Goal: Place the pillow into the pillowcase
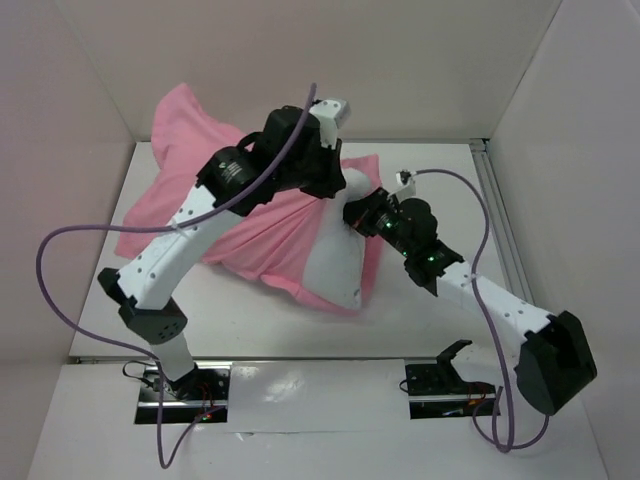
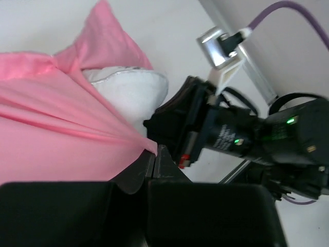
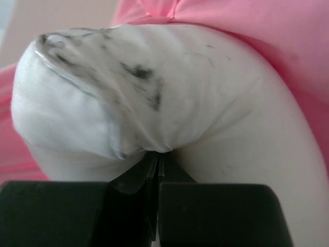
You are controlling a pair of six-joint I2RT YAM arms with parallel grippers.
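The pink pillowcase (image 1: 190, 130) lies spread over the table's middle and back left. The white pillow (image 1: 335, 260) lies partly inside it, its near end sticking out. My left gripper (image 1: 325, 180) is shut on the pillowcase's edge (image 2: 77, 139) and pulls the cloth taut above the pillow (image 2: 131, 92). My right gripper (image 1: 352, 215) is shut on a bunched fold of the pillow (image 3: 154, 92), right beside the left gripper. In the left wrist view the left gripper (image 2: 154, 151) pinches pink fabric; in the right wrist view the right gripper (image 3: 158, 154) pinches white fabric with dark smudges.
White walls enclose the table on the left, back and right. A metal rail (image 1: 500, 210) runs along the table's right edge. Purple cables (image 1: 60, 290) loop from both arms. The right arm's wrist (image 2: 247, 134) is close to the left gripper.
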